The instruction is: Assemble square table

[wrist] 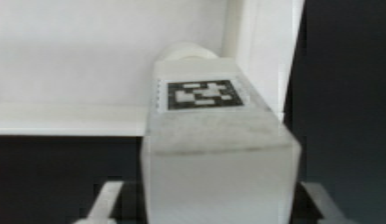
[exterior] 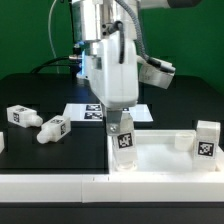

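Note:
My gripper (exterior: 120, 118) is shut on a white table leg (exterior: 123, 143) with a black-and-white tag and holds it upright at the near left corner of the white square tabletop (exterior: 165, 158). In the wrist view the leg (wrist: 211, 130) fills the middle between my gripper's (wrist: 211, 208) fingers (wrist: 112, 200), with the tabletop (wrist: 74, 60) behind it. Whether the leg's lower end sits in a corner socket is hidden. Two more legs (exterior: 22, 116) (exterior: 52, 128) lie on the black table at the exterior view's left. Another leg (exterior: 207, 138) stands at the tabletop's right.
The marker board (exterior: 88, 112) lies behind the gripper on the black table. A long low white border bar (exterior: 60, 186) runs along the front edge, and another (exterior: 3, 142) sits at the far left.

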### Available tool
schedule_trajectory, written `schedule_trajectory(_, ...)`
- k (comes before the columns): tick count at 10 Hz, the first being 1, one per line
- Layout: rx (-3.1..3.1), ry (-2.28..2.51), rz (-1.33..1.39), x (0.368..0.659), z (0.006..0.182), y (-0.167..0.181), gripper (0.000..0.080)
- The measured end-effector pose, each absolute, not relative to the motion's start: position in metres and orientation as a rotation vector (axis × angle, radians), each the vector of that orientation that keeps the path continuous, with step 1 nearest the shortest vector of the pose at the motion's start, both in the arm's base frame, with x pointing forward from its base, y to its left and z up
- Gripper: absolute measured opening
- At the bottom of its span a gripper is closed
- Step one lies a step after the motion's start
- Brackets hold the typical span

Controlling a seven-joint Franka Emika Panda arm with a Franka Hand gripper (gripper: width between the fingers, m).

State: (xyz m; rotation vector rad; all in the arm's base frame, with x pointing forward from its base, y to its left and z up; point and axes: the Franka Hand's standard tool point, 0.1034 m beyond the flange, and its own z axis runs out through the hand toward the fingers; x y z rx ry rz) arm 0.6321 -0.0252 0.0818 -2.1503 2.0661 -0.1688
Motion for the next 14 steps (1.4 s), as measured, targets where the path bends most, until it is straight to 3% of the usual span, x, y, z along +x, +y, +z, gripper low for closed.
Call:
schedule_trajectory(1, -2.143, 2.075, -0.168, 0.632, 0.081, -0.025, 0.0288)
schedule_trajectory(3, -2.278, 1.954, -0.184, 0.632, 0.080, -0.023, 0.0573)
schedule_trajectory(4, -2.462, 1.762, -0.206, 0.632, 0.081, -0.017, 0.0573)
schedule_trajectory(5, -2.622, 1.531, -0.238, 0.633, 0.085, -0.011, 0.0634)
schedule_trajectory(9, -2.886, 1.052, -0.272, 0.633, 0.085, -0.011, 0.0649)
schedule_trajectory(11, -3.090, 0.418, -0.359, 0.639, 0.090, -0.007, 0.0649)
schedule_trajectory(13, -3.077, 0.478, -0.353, 0.638, 0.089, -0.008, 0.0649)
schedule_trajectory(14, -3.077, 0.478, -0.353, 0.638, 0.089, -0.008, 0.0522)
